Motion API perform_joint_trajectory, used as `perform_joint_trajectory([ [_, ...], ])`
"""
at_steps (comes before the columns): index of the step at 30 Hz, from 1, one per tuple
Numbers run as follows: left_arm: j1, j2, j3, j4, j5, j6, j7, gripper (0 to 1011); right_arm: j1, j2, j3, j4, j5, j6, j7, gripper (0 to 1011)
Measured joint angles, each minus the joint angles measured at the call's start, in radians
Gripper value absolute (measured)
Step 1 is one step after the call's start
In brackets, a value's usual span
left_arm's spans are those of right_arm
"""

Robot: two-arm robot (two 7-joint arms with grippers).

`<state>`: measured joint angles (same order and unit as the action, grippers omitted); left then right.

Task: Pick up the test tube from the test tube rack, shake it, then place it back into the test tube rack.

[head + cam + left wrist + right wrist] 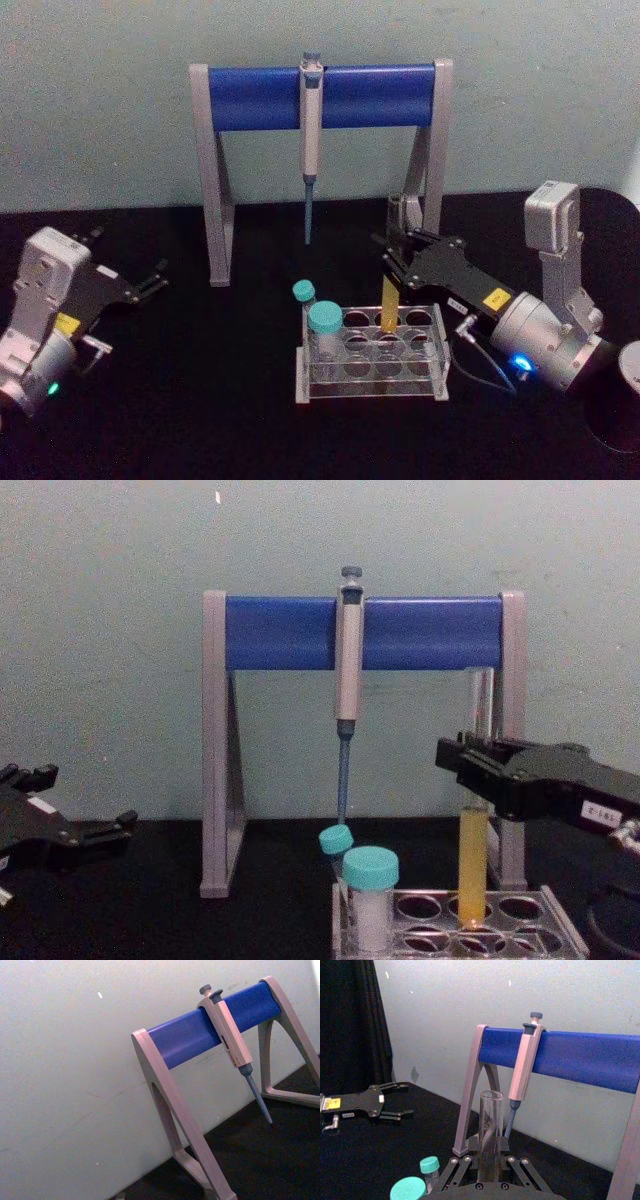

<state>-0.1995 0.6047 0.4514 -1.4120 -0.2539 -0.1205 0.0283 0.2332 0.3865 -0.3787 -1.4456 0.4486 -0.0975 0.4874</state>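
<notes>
Test tube (pixel 473 852) upright at top of rack (pixel 371 352) — right tool (pixel 392 252) clamped.

Dim, even room light washes the pale wall behind the blue pipette stand (pixel 322 97), leaving the black tabletop (pixel 200 420) below it nearly featureless (soft focus throughout); faint shadows fall behind its 2 legs.

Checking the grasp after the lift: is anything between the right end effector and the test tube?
Nothing visible. The right end effector already has its fingers on either side of the test tube, which is held upright at the top of the test tube rack. The teal-capped vials sit at the rack's left end.
</notes>
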Motion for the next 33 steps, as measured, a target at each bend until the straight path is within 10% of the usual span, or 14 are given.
perform_joint_trajectory([
  [33, 0.000, 0.000, 0.000, 0.000, 0.000, 0.000, 0.000, 1010, -0.010, -0.024, -0.011, 0.066, -0.004, 0.017, -0.001, 232],
])
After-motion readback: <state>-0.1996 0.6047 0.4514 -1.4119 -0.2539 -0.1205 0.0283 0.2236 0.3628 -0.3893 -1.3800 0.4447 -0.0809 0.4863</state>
